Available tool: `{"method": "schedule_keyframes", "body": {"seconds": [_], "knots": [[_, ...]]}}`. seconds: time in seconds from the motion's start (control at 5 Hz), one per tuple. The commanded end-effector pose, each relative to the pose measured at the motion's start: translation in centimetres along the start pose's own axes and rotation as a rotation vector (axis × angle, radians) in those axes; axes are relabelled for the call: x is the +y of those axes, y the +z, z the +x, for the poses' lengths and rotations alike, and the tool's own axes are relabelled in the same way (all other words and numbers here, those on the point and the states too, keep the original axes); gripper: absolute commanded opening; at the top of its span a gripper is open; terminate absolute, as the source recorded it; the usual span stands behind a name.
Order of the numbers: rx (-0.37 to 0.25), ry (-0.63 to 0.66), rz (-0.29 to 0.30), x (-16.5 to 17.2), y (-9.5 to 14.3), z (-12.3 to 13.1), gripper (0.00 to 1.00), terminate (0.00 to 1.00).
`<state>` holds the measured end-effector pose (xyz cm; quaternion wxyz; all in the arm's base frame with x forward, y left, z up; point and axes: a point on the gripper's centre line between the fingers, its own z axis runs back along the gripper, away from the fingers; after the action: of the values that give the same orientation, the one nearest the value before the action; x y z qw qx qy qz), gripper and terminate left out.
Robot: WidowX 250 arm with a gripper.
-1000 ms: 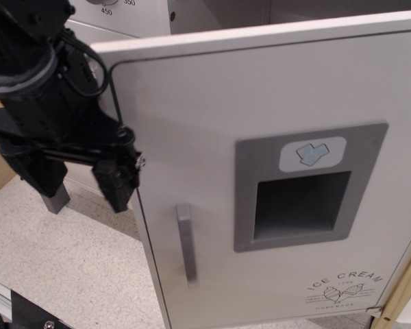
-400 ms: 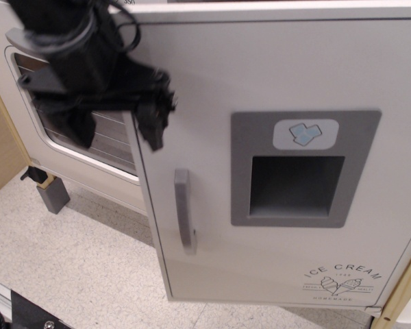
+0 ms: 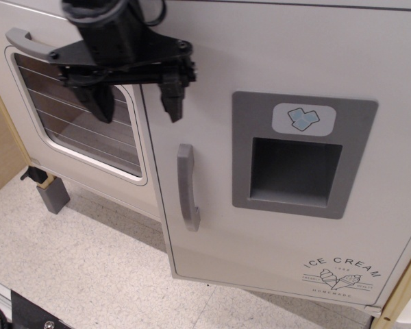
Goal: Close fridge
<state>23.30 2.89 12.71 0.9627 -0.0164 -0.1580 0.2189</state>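
Observation:
The white fridge door (image 3: pixel 281 226) fills the right of the view and still stands ajar. It has a vertical grey handle (image 3: pixel 185 186), a grey recessed panel (image 3: pixel 298 157) with a blue ice-cube sticker (image 3: pixel 303 118), and an "ICE CREAM" print (image 3: pixel 341 277) at its lower right. My black gripper (image 3: pixel 135 103) is open and empty. It hangs at the door's upper left edge, above the handle. One fingertip (image 3: pixel 172 103) lies against the door face; the other (image 3: pixel 99 106) is in front of the oven window.
The white oven door (image 3: pixel 82 130) with a barred window and a horizontal grey handle (image 3: pixel 29 42) is on the left. A small grey block (image 3: pixel 53 195) lies on the speckled floor (image 3: pixel 75 267) below it. A wooden edge (image 3: pixel 405 288) is at the lower right.
The fridge door has swung further toward shut. My gripper has moved right and up along with the door's left edge, and more of the oven door now shows.

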Motion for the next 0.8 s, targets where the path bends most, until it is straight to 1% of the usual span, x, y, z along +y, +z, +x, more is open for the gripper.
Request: {"method": "schedule_keyframes", "body": {"seconds": [0.0, 0.4, 0.6], "knots": [[-0.031, 0.044, -0.022, -1.6, 0.2, 3.0, 1.0, 0.0], [-0.053, 0.065, -0.039, -3.2, -0.7, 4.8, 1.0, 0.0], [-0.058, 0.088, -0.05, -3.6, -0.7, 5.7, 1.0, 0.0]]}}
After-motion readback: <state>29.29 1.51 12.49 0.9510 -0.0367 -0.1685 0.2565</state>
